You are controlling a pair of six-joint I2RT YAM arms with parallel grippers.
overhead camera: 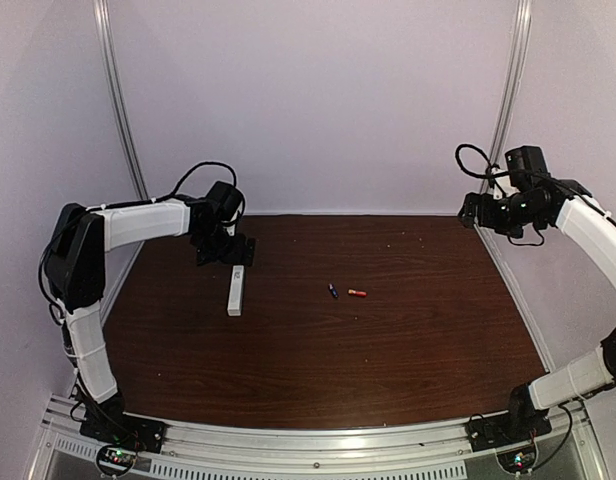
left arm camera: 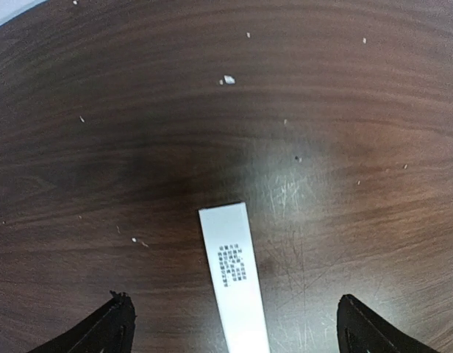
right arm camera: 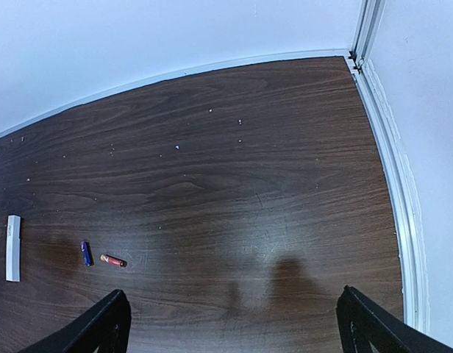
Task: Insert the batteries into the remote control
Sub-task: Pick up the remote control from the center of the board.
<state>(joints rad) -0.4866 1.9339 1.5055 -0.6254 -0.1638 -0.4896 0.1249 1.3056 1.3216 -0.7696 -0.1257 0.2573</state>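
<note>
Meanwhile left fingers (left arm camera: 109,327) gape above the remote control (left arm camera: 230,265) (right fingers (right arm camera: 101,327) gape too), batteries (overhead camera: 332,291) loose.

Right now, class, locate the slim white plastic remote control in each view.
Top external: slim white plastic remote control left of centre, next to the left gripper.
Left wrist: bottom centre, running off the lower edge.
Right wrist: far left, left of the small blue battery and red battery.
Shared landmark: dark brown wooden table.

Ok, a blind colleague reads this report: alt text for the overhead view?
A white remote lies left of centre on a dark wooden table, its far end beneath the left gripper. A blue battery and a red battery lie side by side mid-table; the right gripper hangs at far right.
</note>
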